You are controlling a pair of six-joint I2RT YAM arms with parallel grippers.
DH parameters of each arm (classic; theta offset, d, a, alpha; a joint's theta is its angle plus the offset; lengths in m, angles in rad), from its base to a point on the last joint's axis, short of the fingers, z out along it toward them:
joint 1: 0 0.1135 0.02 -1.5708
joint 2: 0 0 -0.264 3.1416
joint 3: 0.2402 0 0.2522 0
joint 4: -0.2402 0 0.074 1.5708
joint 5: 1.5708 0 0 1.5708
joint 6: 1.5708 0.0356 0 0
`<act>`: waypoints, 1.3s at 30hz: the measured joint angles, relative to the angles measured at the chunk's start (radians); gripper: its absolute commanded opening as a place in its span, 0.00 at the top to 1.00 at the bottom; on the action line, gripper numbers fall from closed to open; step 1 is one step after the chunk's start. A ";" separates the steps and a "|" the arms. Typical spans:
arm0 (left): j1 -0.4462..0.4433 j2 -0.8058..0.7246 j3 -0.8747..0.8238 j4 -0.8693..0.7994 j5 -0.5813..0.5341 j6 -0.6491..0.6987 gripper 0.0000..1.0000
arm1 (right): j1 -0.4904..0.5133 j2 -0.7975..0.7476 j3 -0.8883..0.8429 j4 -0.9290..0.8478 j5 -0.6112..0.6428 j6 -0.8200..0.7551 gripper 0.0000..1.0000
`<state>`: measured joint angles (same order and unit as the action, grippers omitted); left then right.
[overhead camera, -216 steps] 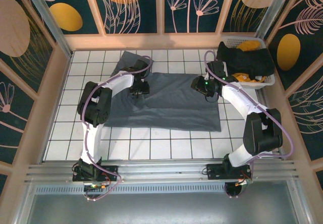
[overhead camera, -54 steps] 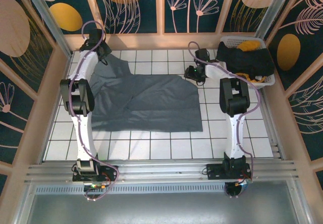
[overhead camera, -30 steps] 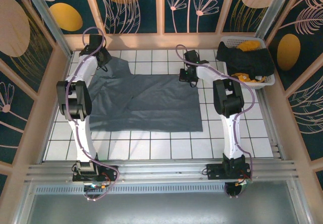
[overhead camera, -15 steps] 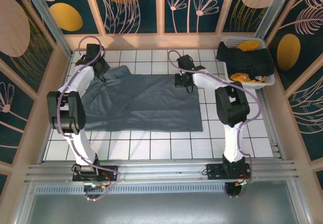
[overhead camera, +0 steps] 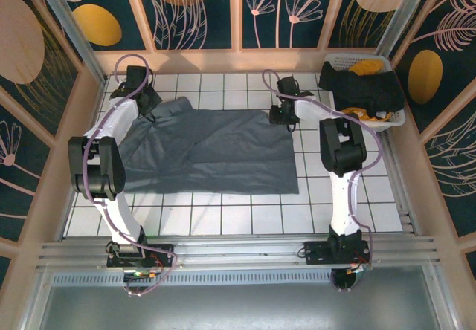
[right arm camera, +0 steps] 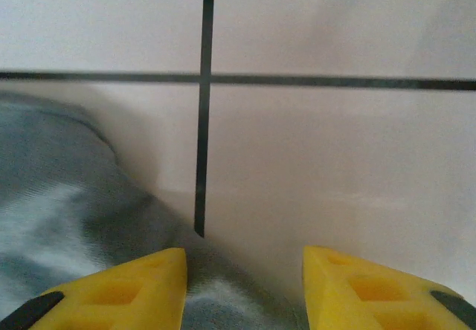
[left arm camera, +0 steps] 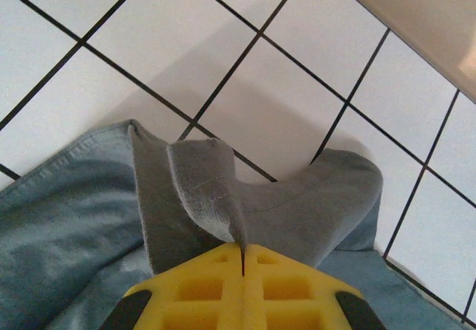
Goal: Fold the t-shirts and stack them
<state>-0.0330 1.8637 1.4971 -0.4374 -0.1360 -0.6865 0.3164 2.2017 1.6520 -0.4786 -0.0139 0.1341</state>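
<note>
Left pincer (left arm camera: 243,250): clenched on a bunched fold of the blue-grey t-shirt (left arm camera: 201,189); the yellow fingers are pressed together and the cloth is caught between them.
Left pincer place: in the top view it is found at the 10 o'clock corner of the shirt, close to the far left edge of the worktop (overhead camera: 223,211).
Right pincer (right arm camera: 245,267): released; its two yellow fingers are held apart and nothing is gripped between them, with the shirt's edge and bare tile seen below.
Right pincer place: in the top view it is set at the 2 o'clock corner of the shirt.
Blue-grey t-shirt: spread mostly flat across the middle of the worktop, its long edges laid from 9 to 3 o'clock; it is rumpled at 10 o'clock where it is gripped.
Black t-shirt (overhead camera: 364,88): draped over the white laundry basket (overhead camera: 338,59) at 2 o'clock on the worktop.
Mustard-yellow t-shirt (overhead camera: 367,68): kept in the same basket, partly covered by the black one.
Worktop surface: made up of white tiles divided by dark lines.
</note>
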 measured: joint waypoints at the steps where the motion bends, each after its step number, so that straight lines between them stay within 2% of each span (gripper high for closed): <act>1: 0.000 0.000 0.005 0.000 0.000 0.000 1.00 | 0.000 0.014 0.006 -0.006 -0.004 -0.007 0.61; 11: 0.000 0.000 0.024 0.000 0.002 0.001 1.00 | 0.007 0.048 0.064 -0.025 -0.032 -0.031 0.94; 14: 0.000 0.000 0.027 0.000 0.004 0.001 1.00 | 0.013 0.044 0.056 -0.013 -0.026 -0.033 1.00; 28: 0.000 -0.023 0.018 0.000 0.023 -0.004 1.00 | 0.092 -0.124 -0.109 0.043 0.124 -0.032 1.00; 35: 0.000 -0.107 -0.071 0.002 0.023 -0.026 1.00 | 0.165 -0.248 -0.222 0.103 0.202 -0.038 1.00; 39: -0.001 -0.181 -0.177 0.008 0.021 -0.052 1.00 | 0.223 -0.294 -0.316 0.140 0.208 -0.050 1.00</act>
<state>-0.0338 1.6829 1.3201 -0.4290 -0.1154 -0.7387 0.5396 1.9072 1.3361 -0.3382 0.1936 0.0837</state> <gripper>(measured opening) 0.058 0.052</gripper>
